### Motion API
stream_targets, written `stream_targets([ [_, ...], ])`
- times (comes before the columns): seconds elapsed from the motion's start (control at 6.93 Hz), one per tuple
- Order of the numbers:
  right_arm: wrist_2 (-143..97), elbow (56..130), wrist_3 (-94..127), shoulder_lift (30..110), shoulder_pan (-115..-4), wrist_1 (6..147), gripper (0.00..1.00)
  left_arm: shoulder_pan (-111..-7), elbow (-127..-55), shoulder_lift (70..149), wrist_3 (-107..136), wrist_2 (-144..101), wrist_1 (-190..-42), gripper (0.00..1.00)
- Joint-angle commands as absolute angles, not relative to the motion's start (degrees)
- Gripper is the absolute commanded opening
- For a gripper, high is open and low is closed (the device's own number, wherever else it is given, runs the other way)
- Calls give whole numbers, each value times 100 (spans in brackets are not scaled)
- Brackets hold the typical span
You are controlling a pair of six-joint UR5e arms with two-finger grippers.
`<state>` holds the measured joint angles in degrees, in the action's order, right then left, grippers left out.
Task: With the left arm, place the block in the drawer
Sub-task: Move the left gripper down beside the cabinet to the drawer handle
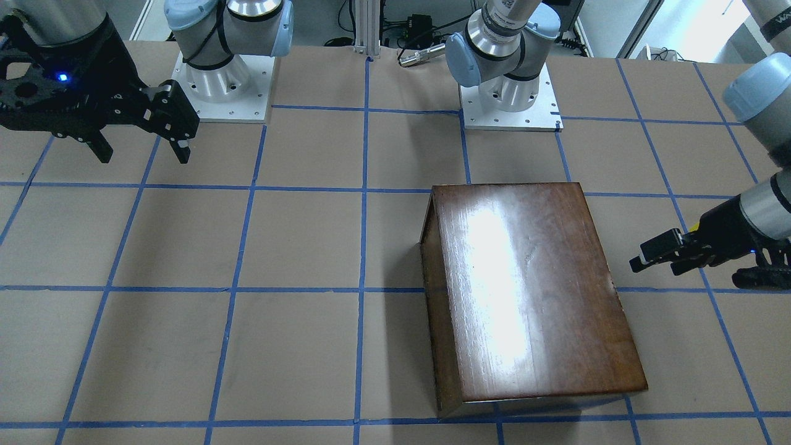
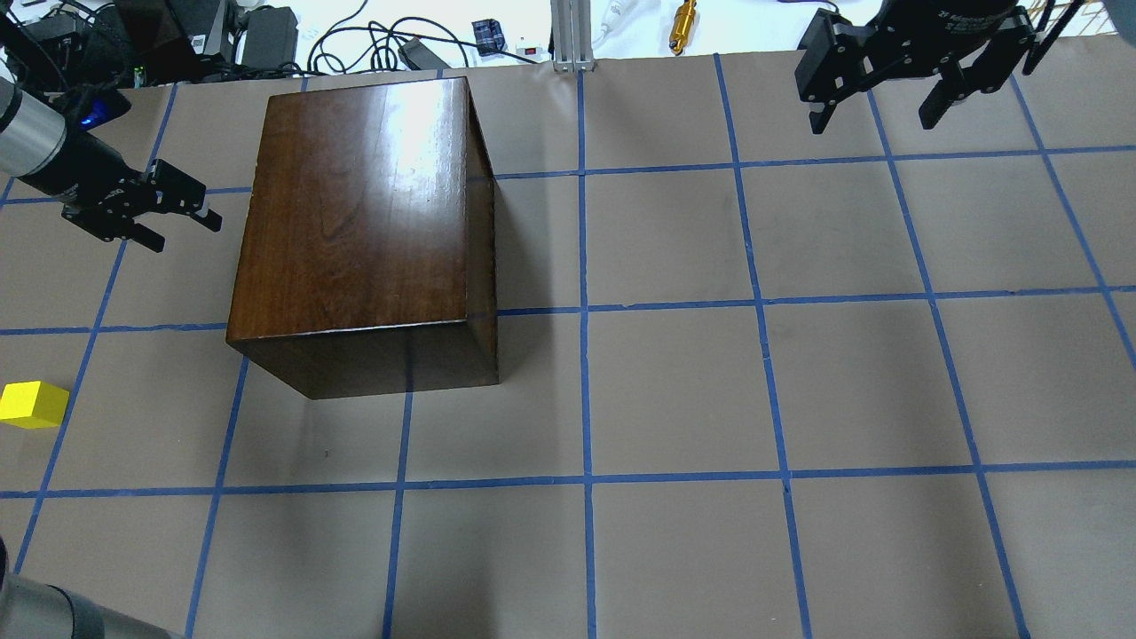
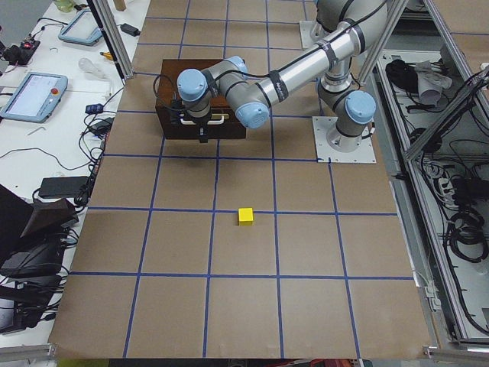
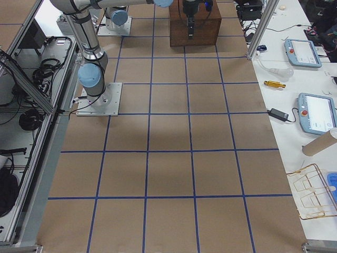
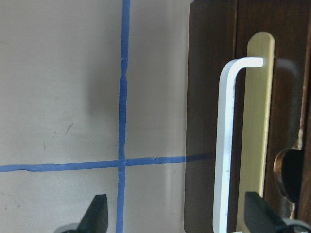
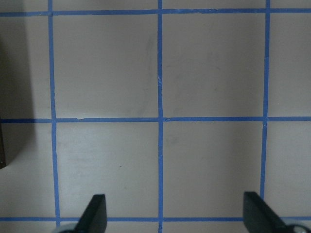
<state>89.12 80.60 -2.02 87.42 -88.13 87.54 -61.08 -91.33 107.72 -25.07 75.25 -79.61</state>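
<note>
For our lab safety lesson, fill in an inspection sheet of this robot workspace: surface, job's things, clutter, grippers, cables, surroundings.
Surface: table covered in brown paper with a blue tape grid.
Job's things: yellow block lies on the table, apart from the wooden box; drawer looks shut, with its handle ungripped.
Clutter: nothing seen on the table.
Grippers: left gripper is open and empty, facing the box's handle side; right gripper is open and empty, over the far right of the table.
Cables: loose leads beyond the table's far edge.
Surroundings: teach pendants on a side bench.
</note>
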Motion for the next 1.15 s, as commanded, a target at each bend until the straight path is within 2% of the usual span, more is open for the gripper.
stream_targets([
  [0.0, 8912, 8060, -202, 8745, -8815, 8754, 100, -6117, -9123, 10959, -2583, 7523, -7893, 100],
  [1.01, 8921, 8060, -202, 8745, -8815, 8754, 100, -6126, -9088, 11188, -2628, 7084, -7857, 100],
])
